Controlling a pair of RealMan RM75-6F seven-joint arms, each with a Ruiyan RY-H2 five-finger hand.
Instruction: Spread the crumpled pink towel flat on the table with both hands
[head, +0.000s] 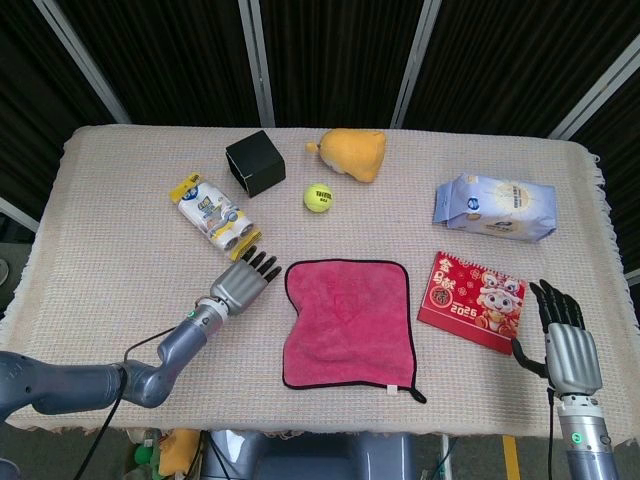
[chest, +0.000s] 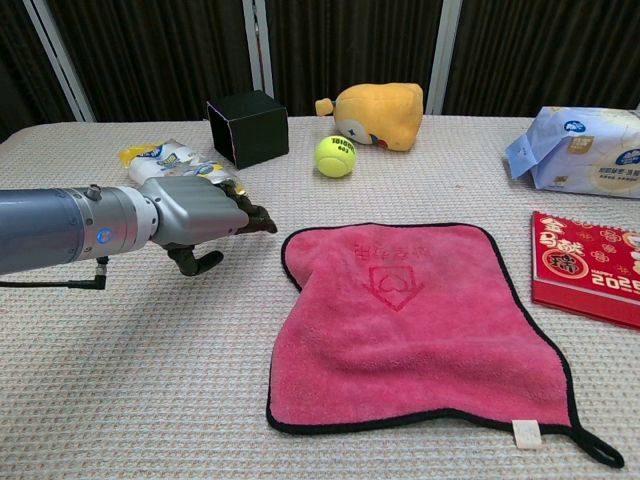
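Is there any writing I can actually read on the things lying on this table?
"2026" on the red New Year calendar.
Blue-and-white wipes pack: print too blurred to read.
Yellow-and-white snack packet: blurred.
Yellow-green tennis ball: dark logo, unreadable.
Pink towel: embossed heart-shaped emblem, no legible words.

the towel (chest: 410, 325) is pink with a black border and a small white tag. the ball (head: 319, 197) is yellow-green, the plush (head: 351, 153) orange-yellow, the box (head: 255, 162) black. the booklet (head: 476, 301) is red with gold and white figures. the pack (head: 494, 207) is pale blue and white. the cloth (head: 120, 240) is beige.
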